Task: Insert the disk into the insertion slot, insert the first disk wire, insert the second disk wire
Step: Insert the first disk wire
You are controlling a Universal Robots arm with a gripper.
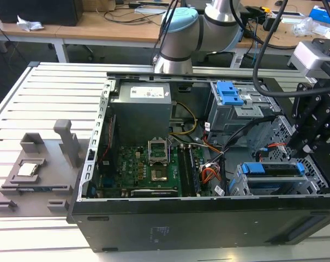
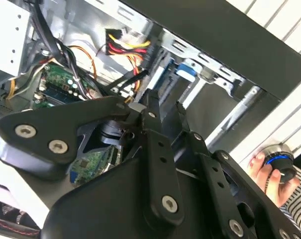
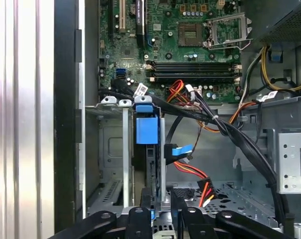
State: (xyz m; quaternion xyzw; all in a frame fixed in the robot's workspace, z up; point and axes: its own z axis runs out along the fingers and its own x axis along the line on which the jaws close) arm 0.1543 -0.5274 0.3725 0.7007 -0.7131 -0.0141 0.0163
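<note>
Disk lies in the slot of the open case. Gripper sits at its edge; grip cannot be told. Stiff, dense, shock-fragile: seemingly best held by its flanks.

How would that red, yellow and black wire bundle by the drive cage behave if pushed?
Probably floppy: the wire bundle curves loosely. Likely light, being thin strands. It may spring back, since it runs among black cables.
</note>
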